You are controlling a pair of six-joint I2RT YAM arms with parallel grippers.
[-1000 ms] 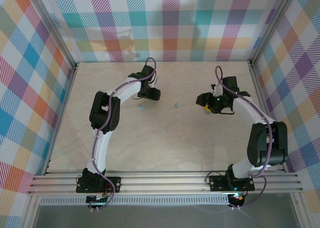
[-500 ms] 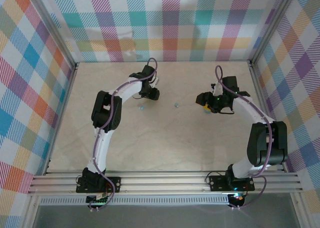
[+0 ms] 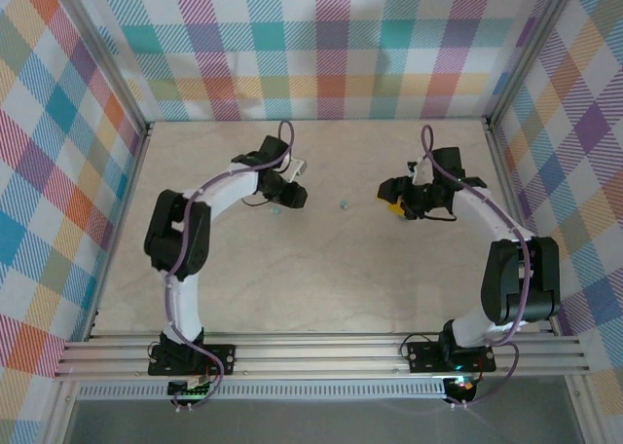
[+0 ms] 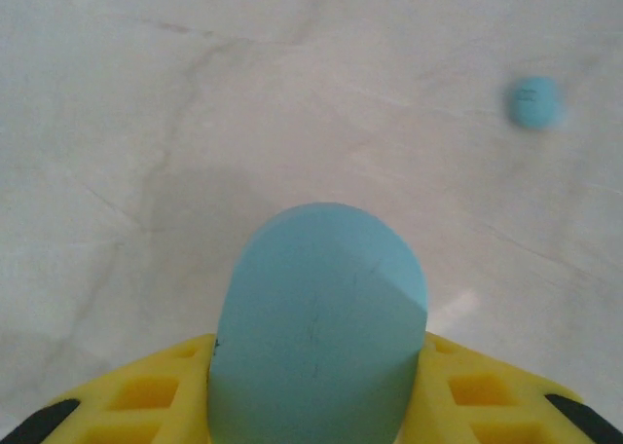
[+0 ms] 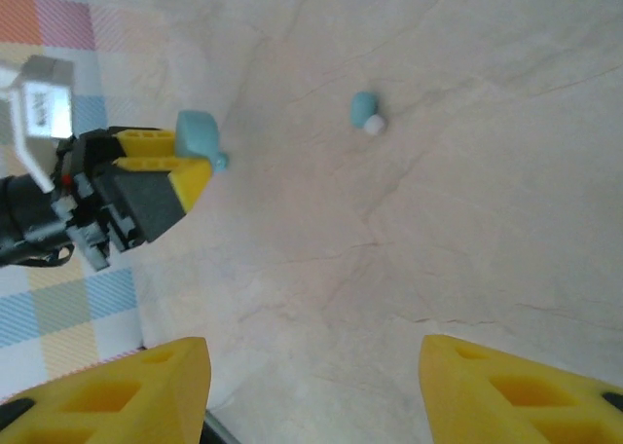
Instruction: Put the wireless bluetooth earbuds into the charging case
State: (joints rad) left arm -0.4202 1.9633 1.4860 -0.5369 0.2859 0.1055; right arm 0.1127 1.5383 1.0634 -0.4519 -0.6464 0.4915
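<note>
The charging case (image 4: 316,327), a smooth light-blue oval, stands between the yellow fingers (image 4: 146,390) of my left gripper (image 4: 316,366), which is shut on it just above the table. One earbud (image 4: 534,102) lies ahead of it to the right. In the right wrist view the left gripper (image 5: 185,157) holds the case (image 5: 198,132), with a small earbud (image 5: 222,160) beside it and another earbud (image 5: 365,110) with a white tip farther right. My right gripper (image 5: 314,351) is open over bare table. From above, one earbud lies between the left gripper (image 3: 289,197) and the right gripper (image 3: 394,203), the other close beside the left gripper.
The beige table (image 3: 311,269) is ringed by plaid walls (image 3: 321,45) and metal rails (image 3: 321,351). Open surface stretches toward the near edge in front of both arms.
My left gripper has closed on the case, and the left arm's elbow has swung out to the left. The right arm has barely moved.
</note>
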